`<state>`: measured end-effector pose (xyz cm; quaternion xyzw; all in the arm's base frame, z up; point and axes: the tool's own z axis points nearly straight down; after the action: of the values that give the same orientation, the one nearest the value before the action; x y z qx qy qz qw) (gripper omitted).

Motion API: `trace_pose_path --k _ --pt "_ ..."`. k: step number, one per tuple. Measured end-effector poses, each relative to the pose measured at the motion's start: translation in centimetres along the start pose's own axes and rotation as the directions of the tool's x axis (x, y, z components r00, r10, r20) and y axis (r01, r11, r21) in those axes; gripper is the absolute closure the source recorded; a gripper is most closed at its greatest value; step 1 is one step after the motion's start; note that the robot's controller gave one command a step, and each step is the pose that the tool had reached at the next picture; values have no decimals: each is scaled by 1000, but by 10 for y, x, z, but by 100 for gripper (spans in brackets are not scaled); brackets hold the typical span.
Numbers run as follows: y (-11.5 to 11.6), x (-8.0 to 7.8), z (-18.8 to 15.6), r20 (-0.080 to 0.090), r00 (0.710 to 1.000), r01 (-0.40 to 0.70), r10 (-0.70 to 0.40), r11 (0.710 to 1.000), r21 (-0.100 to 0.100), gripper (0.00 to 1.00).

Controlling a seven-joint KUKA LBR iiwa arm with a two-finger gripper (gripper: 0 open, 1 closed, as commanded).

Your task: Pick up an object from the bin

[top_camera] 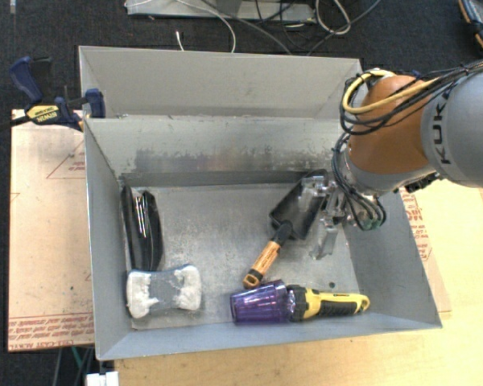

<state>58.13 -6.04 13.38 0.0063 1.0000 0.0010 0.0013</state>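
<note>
Nearest to my camera, the arm's orange wrist cover (386, 127) is hanging over the bin's 3 o'clock side. Cables are looping around it, and the gripper (326, 219) is dipping below it towards the floor. I cannot tell whether the gripper is apart or together, because the wrist is hiding too much of it.

Beneath it, the grey bin (225, 155) is sloping its walls inward, so loose things are settling along the edges. At 9 o'clock a long black glossy case (142, 227) is leaning against the left wall. At 8 o'clock a white crumpled bundle (164, 289) is resting just below the case, near the front wall. At 6 o'clock a purple translucent cup (262, 304) is lying on its side. It is touching a yellow-and-black tool handle (334, 302), which is stretching towards 5 o'clock.

Last is a small black-headed scraper (280, 233), lying slantwise near the centre. Its tan handle is pointing towards 7 o'clock and its head is just beside the gripper, at the gripper's 9 o'clock. I am judging this to be the likeliest pick, though nothing is showing it gripped. Open floor is lying to its left, so nothing is blocking it there, but the right wall is crowding the wrist.
</note>
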Motion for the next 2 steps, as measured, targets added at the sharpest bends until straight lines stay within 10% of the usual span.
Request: trace_pose_path --k 1,2 --pt "-33 -5 -31 0 980 198 -198 980 -2 100" --pt "-33 -5 -31 0 980 198 -198 980 -2 100"
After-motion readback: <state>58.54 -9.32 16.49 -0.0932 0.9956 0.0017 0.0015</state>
